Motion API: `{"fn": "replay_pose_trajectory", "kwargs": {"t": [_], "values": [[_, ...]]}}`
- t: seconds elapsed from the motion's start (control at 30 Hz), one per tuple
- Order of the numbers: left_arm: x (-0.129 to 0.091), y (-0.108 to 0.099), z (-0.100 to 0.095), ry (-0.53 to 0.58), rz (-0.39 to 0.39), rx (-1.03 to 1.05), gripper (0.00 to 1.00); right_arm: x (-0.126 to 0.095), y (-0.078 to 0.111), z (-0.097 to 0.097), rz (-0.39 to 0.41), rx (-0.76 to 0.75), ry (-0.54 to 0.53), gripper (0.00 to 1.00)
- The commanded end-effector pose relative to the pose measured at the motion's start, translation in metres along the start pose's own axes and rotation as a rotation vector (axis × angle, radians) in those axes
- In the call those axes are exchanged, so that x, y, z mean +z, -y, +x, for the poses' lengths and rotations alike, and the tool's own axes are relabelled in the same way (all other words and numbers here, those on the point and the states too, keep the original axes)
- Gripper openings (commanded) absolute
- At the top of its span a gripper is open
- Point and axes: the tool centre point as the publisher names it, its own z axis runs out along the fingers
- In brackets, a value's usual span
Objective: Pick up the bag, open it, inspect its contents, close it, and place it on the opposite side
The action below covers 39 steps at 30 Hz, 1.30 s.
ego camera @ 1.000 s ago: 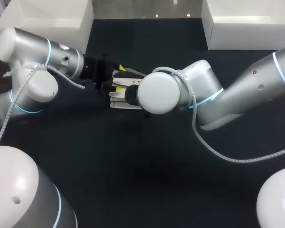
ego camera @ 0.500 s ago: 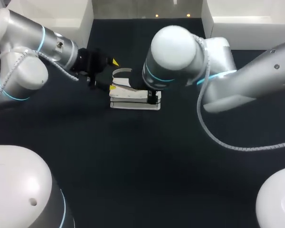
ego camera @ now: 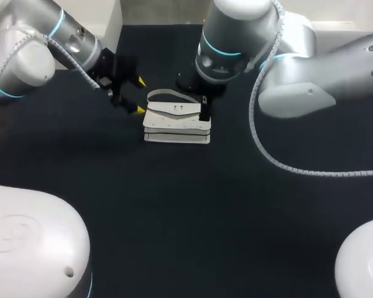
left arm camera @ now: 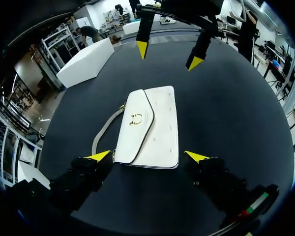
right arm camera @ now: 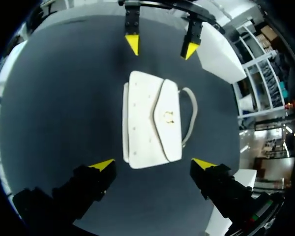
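Observation:
A white handbag [ego camera: 176, 124] lies flat on the dark table, its flap down with a gold clasp [left arm camera: 135, 118] and a grey strap [left arm camera: 104, 130] curling off one side. My left gripper [ego camera: 138, 96] hovers just left of it, open and empty. In the left wrist view the left gripper [left arm camera: 148, 156] straddles the bag's near end without touching. My right gripper [right arm camera: 152, 164] hangs over the bag's other end, open and clear of the bag [right arm camera: 150, 120]. In the head view the right wrist hides most of it; one dark finger [ego camera: 204, 108] shows.
White bins stand at the back left [ego camera: 81, 18] and back right [ego camera: 323, 31] of the table. The robot's white bases [ego camera: 31, 242] [ego camera: 363, 261] fill the near corners. Dark table surface [ego camera: 193, 205] stretches in front of the bag.
Both grippers opened and drew back and up from the bag. The right arm lifted away, uncovering the bag, which now lies released on the table.

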Motion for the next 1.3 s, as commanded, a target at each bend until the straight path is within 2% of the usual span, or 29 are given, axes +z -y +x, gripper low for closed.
{"fn": "replay_pose_trajectory", "kwargs": {"t": [0.03,0.23,0.3,0.9,1.03,1.2,1.3], "values": [[0.001,0.005,-0.007,-0.090,-0.030,-0.052,1.00,-0.009,-0.003,-0.007,0.021,0.063,-0.121,1.00],[0.000,0.010,-0.010,-0.077,-0.029,-0.163,1.00,-0.014,-0.001,-0.010,-0.006,0.181,-0.171,1.00],[0.000,0.010,-0.010,-0.046,-0.064,-0.171,1.00,-0.014,0.001,-0.011,-0.025,0.229,-0.187,1.00],[0.000,0.010,-0.010,-0.046,-0.064,-0.171,1.00,-0.014,0.001,-0.011,-0.025,0.229,-0.187,1.00],[0.006,0.014,-0.018,-0.018,-0.036,-0.307,1.00,-0.002,-0.002,-0.025,0.000,0.437,-0.211,1.00],[0.007,0.016,-0.028,0.094,-0.018,-0.576,1.00,-0.001,0.002,-0.038,0.038,0.718,-0.296,1.00],[0.007,0.016,-0.032,0.103,-0.012,-0.710,1.00,-0.001,0.005,-0.045,0.050,0.852,-0.352,1.00]]}}
